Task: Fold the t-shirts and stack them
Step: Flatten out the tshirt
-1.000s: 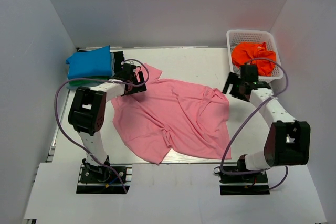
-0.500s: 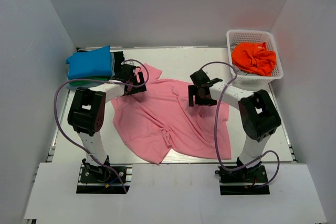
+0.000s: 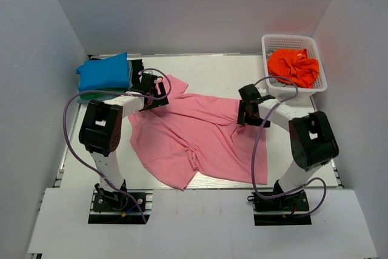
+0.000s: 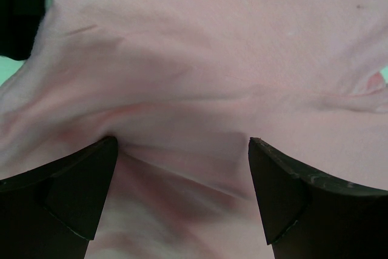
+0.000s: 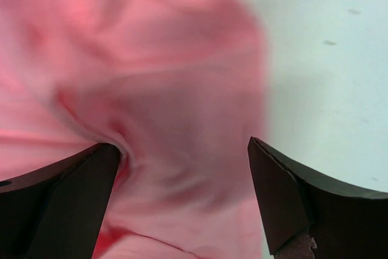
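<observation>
A light pink t-shirt (image 3: 200,134) lies spread in the middle of the table, partly wrinkled. My left gripper (image 3: 154,91) is open and pressed down on its far left sleeve; in the left wrist view (image 4: 182,144) pink cloth (image 4: 200,59) fills the gap between the fingers. My right gripper (image 3: 245,115) is open and low over the shirt's far right edge; in the right wrist view (image 5: 182,144) it straddles pink cloth (image 5: 151,77) beside bare table. A folded bright blue t-shirt (image 3: 104,72) lies on a green one (image 3: 91,96) at the far left. An orange t-shirt (image 3: 294,67) is bunched in the basket.
The white lattice basket (image 3: 273,42) stands at the far right corner, just behind my right arm. White walls enclose the table on three sides. Purple cables loop beside both arms. The table's near edge (image 3: 212,186) is just below the pink shirt's hem.
My right arm swung from beside the basket onto the pink shirt, then drew back right. The bunched far right part of the shirt now lies flatter. The left gripper has stayed put.
</observation>
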Motion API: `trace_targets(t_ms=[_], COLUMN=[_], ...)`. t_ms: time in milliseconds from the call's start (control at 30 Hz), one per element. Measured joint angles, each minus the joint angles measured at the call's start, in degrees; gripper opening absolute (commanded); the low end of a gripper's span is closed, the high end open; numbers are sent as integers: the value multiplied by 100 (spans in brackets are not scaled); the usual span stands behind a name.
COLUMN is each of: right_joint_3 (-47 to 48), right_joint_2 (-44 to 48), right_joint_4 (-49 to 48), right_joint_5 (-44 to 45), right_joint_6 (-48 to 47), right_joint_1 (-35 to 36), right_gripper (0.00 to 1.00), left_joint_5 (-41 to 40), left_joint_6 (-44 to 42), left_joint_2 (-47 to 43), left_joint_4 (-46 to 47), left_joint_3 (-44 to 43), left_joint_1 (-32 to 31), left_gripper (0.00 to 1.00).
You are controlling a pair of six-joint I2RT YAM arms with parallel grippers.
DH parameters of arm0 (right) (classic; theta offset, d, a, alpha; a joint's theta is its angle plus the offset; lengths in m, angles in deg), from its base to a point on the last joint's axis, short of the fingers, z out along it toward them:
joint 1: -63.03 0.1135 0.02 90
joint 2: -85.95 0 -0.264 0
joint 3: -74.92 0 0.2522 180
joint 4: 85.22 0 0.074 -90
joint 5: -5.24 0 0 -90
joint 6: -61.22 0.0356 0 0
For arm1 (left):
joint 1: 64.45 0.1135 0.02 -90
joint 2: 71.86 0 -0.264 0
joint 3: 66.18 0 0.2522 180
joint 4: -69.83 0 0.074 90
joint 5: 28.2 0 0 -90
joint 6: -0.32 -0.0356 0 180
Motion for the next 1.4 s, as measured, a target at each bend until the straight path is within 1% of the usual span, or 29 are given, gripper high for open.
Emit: trace_targets(t_ms=[200, 400, 467, 533, 600, 667, 700, 733, 767, 800, 833, 900, 933, 967, 1000, 1033, 1133, 1200, 1233, 1267, 1400], right_joint_3=[-833, -957, -957, -957, -953, -905, -798, -678, -553, -413, -275, -35, 136, 234, 328, 407, 588, 686, 732, 776, 1047], right_joint_2=[796, 879, 909, 1045, 1285, 1539, 1591, 1582, 1543, 1462, 1364, 1097, 831, 645, 450, 243, -225, -444, -540, -625, -1003], right_joint_4=[-85, -94, -111, -144, -299, -476, -529, -605, -675, -739, -809, -949, -1021, -1084, -1110, -1152, -1161, -1169, -1165, -1169, -1191], right_joint_5=[181, 98, -94, -457, -973, -1414, -1609, -1753, -1875, -2004, -2127, -2310, -2374, -2411, -2461, -2503, -2575, -2601, -2599, -2594, -2470], right_joint_6=[-192, -232, -280, -431, -562, -645, -667, -680, -695, -678, -647, -592, -546, -518, -446, -380, -173, -92, -39, -7, 129], right_joint_1=[-721, -1537, -1759, -1849, -1799, -1692, -1622, -1563, -1513, -1456, -1410, -1329, -1272, -1239, -1207, -1174, -1102, -1060, -1045, -1032, -988], right_gripper=[90, 90, 87, 87, 87, 85, 83, 78, 76, 76, 70, 66, 57, 54, 54, 51, 51, 51, 50, 40, 21], left_joint_5=[-179, -317, -308, -286, -258, -238, -227, -221, -216, -212, -210, -205, -201, -192, -184, -173, -155, -155, -153, -153, -151], left_joint_6=[66, 70, 61, 17, -17, -44, -61, -76, -83, -92, -101, -109, -114, -127, -136, -149, -175, -186, -188, -190, -192], left_joint_2=[59, 72, 70, 46, 4, -26, -37, -52, -57, -63, -63, -68, -68, -68, -68, -68, -68, -68, -68, -68, -68], left_joint_4=[-129, -168, -160, -114, -46, -11, 22, 37, 50, 66, 70, 74, 76, 92, 92, 94, 96, 96, 96, 101, 109], left_joint_3=[-92, -98, -94, -52, 15, 61, 90, 107, 120, 129, 133, 138, 138, 138, 138, 140, 142, 142, 142, 144, 149], left_joint_1=[37, 81, 85, 85, 92, 105, 105, 107, 107, 107, 105, 105, 105, 105, 105, 105, 107, 107, 107, 107, 107], left_gripper=[100, 100, 100, 100, 100, 100, 100, 100, 100, 100, 100, 100, 100, 100, 100, 100, 100, 100, 100, 100, 100])
